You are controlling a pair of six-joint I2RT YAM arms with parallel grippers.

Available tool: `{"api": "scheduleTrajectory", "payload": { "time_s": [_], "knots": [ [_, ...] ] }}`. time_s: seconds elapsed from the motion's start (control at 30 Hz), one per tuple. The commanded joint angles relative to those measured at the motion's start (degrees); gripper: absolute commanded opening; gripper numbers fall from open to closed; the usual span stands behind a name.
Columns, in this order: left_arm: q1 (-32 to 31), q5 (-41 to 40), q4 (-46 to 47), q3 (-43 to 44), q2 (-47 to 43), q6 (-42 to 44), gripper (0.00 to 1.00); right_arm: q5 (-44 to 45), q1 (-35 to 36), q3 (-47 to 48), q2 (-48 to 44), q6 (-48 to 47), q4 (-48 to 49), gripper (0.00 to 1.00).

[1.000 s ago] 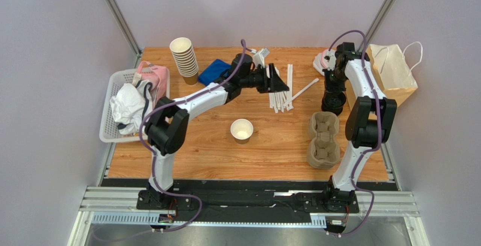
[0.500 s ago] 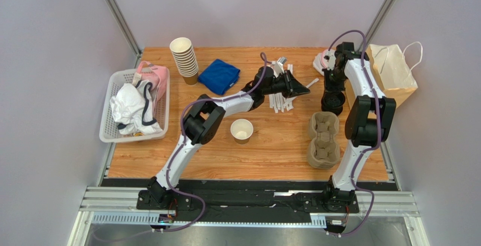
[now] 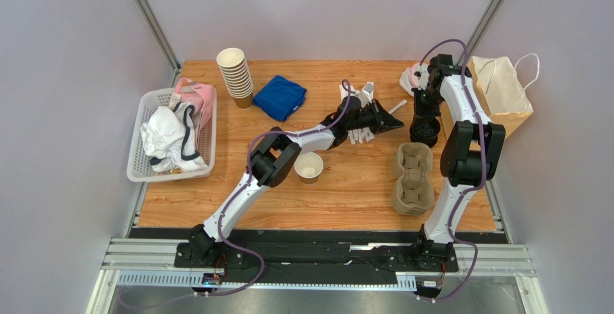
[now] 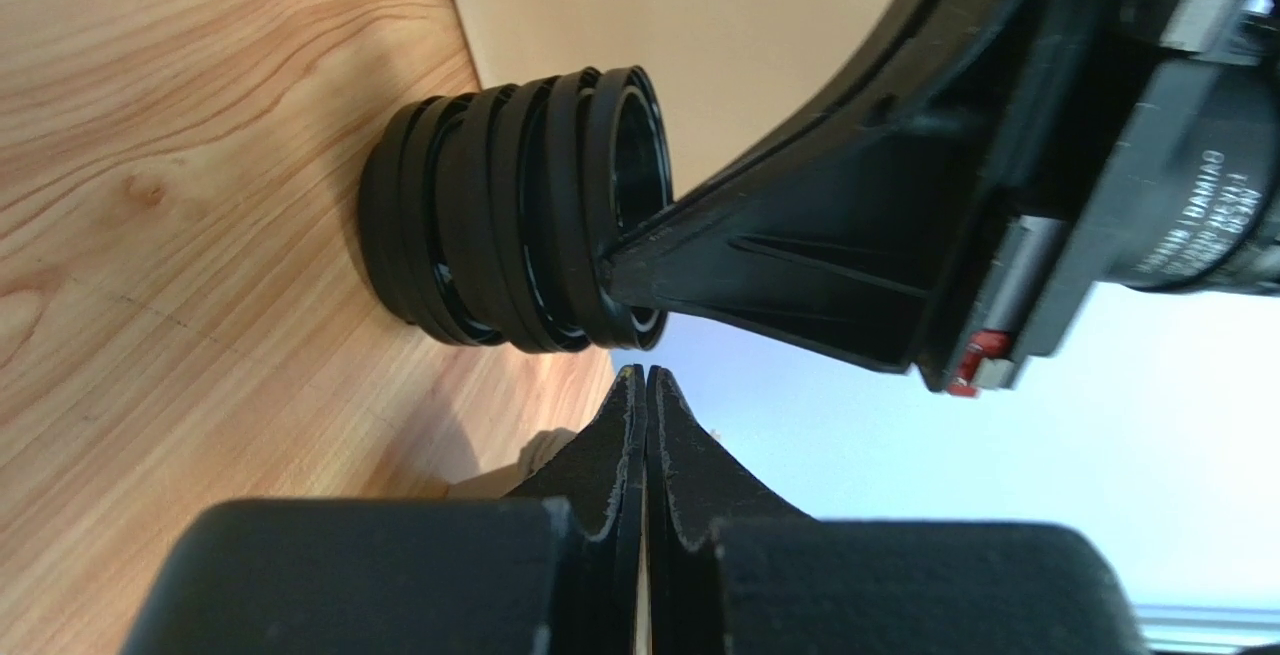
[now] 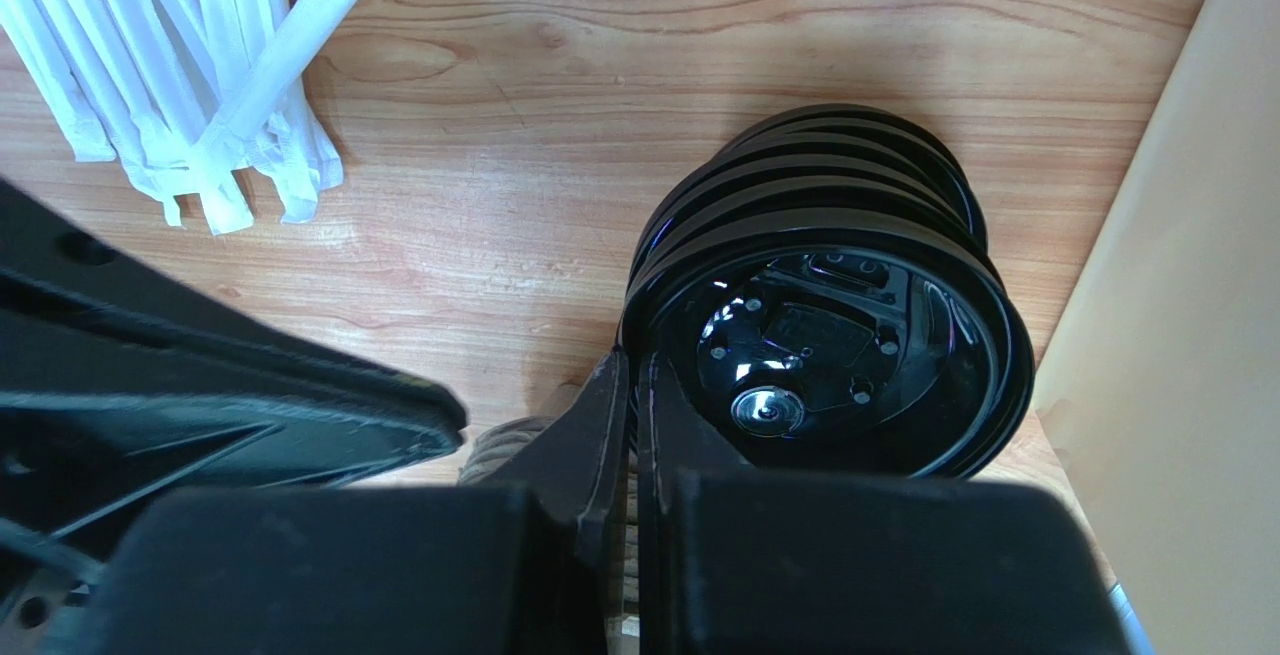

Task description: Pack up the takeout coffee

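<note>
My left pincer [image 4: 643,385] is pressed together on nothing, just below the stack of round black plastic lids [image 4: 511,228] in its wrist view. My right pincer [image 5: 631,385] is clamped on that stack's top rim. The small brown kraft paper cup [image 3: 308,165], lidless, stands at the overhead view's centre.
</note>
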Motion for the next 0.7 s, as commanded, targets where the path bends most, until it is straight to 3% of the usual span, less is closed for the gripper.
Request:
{"api": "scheduleTrajectory", "payload": {
  "time_s": [0.0,0.67],
  "knots": [
    [-1.0,-1.5,-0.8,4.9,1.6,0.8,0.00,-1.1,-0.2,2.3,-0.2,0.8,0.2,0.00],
    [-2.7,-3.3,-4.9,10.9,5.6,3.0,0.00,-2.7,-0.2,1.8,0.4,1.0,-0.1,0.00]
  ]
}}
